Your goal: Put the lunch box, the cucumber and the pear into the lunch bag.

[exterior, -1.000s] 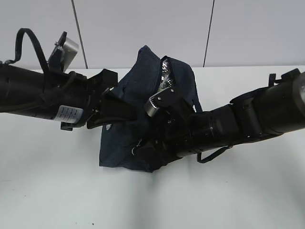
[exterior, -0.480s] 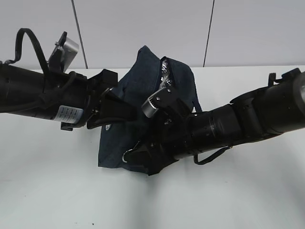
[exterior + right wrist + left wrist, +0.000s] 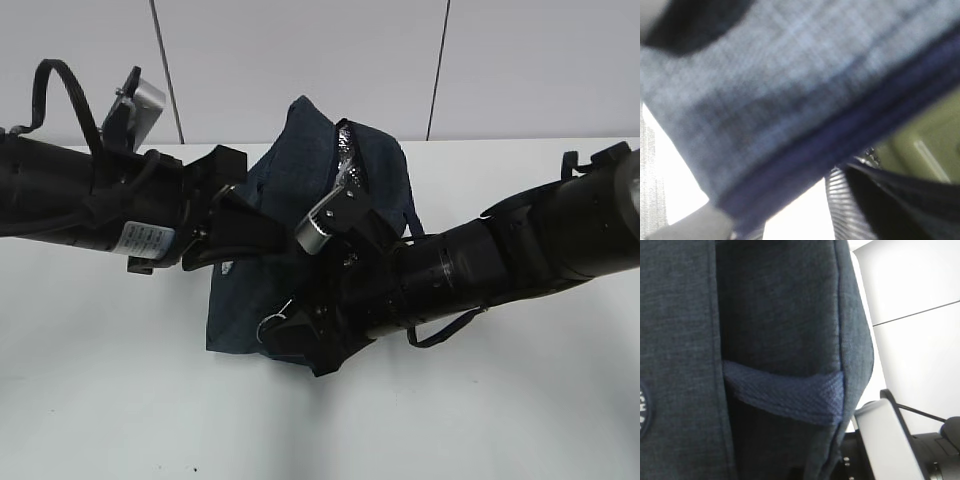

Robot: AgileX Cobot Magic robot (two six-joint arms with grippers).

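Observation:
The navy lunch bag (image 3: 300, 200) stands mid-table, its top parted on silvery lining (image 3: 347, 155). My left gripper (image 3: 238, 238) is pressed into the bag's left side, shut on its fabric. The left wrist view shows mostly that fabric and the handle strap (image 3: 790, 395). My right gripper (image 3: 288, 322) hangs at the bag's front lower edge beside the silver ring pull (image 3: 266, 326). In the right wrist view the right gripper (image 3: 790, 215) stands open under the zipper band (image 3: 850, 125), holding nothing. A pale green patch, seemingly the lunch box lid (image 3: 927, 142), shows inside. The cucumber and pear are out of view.
A white table (image 3: 120, 400) runs all round the bag, with a pale panelled wall (image 3: 300, 50) behind it. Both black arms crowd the bag, the left arm (image 3: 90, 200) from the left and the right arm (image 3: 520, 250) from the right.
My right gripper has slid down and left along the bag's front while its jaws parted. The left arm has stayed put.

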